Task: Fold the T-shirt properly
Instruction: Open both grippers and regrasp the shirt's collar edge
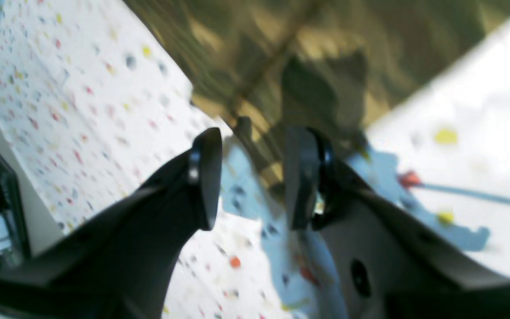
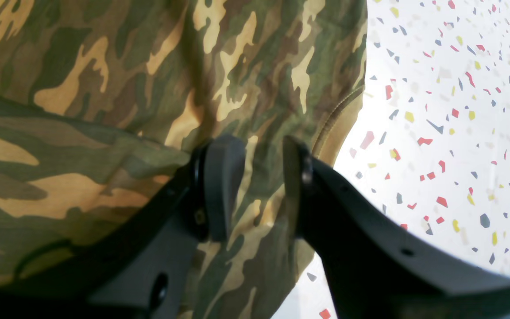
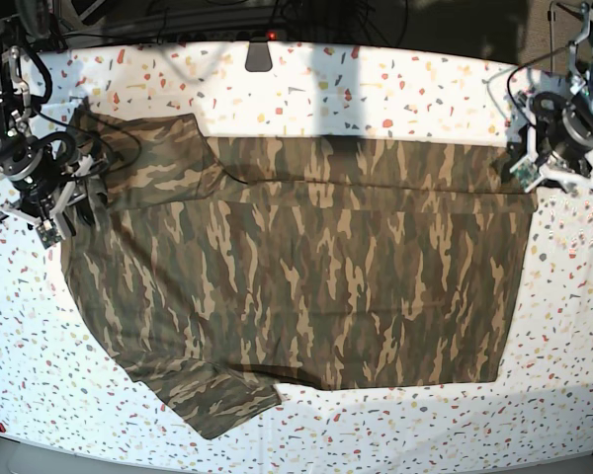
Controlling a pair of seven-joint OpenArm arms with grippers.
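Note:
The camouflage T-shirt (image 3: 306, 267) lies spread flat on the speckled white table (image 3: 376, 89), sleeves at the left and hem at the right. My right gripper (image 3: 67, 209) is at the shirt's left edge. In the right wrist view the gripper (image 2: 261, 150) is open well above the cloth (image 2: 104, 88), beside a ribbed edge (image 2: 334, 128). My left gripper (image 3: 546, 170) is at the shirt's far right corner. In the blurred left wrist view this gripper (image 1: 255, 146) is open, with the shirt's corner (image 1: 308, 66) just beyond its fingertips.
A small dark object (image 3: 260, 54) and cables lie along the table's back edge. Both arm bases stand at the far corners. Bare table surrounds the shirt, wider along the back than the front (image 3: 425, 425). The front edge of the table runs along the bottom.

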